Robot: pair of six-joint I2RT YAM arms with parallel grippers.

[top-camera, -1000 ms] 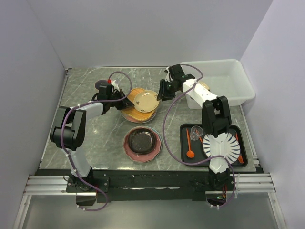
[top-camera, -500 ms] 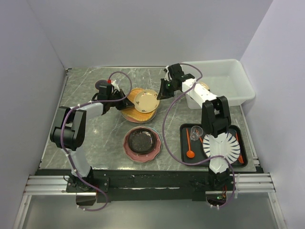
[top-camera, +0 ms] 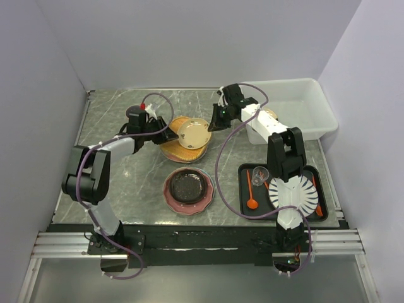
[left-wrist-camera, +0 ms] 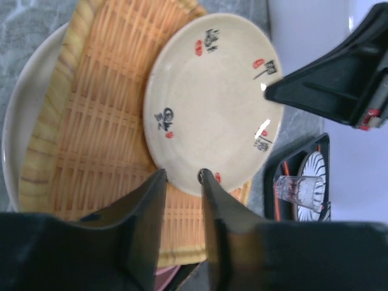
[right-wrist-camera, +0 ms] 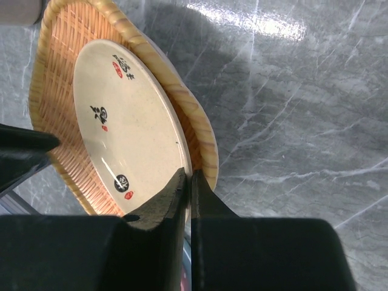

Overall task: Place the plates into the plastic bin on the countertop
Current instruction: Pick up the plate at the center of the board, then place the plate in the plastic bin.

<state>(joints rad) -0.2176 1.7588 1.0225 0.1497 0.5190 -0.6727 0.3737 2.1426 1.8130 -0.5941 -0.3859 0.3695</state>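
A: Progress?
B: Early. Right gripper (right-wrist-camera: 187,176) pinches the cream plate (top-camera: 194,132) by its rim, atop the stack (top-camera: 183,153). Left gripper (left-wrist-camera: 180,182) stands parted at the far rim.
A: Remaining?
B: Most of it, I judge: that plate, the stack and the black plate (top-camera: 187,187) sit well apart from the bin (top-camera: 328,113).

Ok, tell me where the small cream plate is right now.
In the top view the small cream plate is near the middle of the countertop, tilted over the orange woven plate, left of the plastic bin, its rim pinched by the right gripper.
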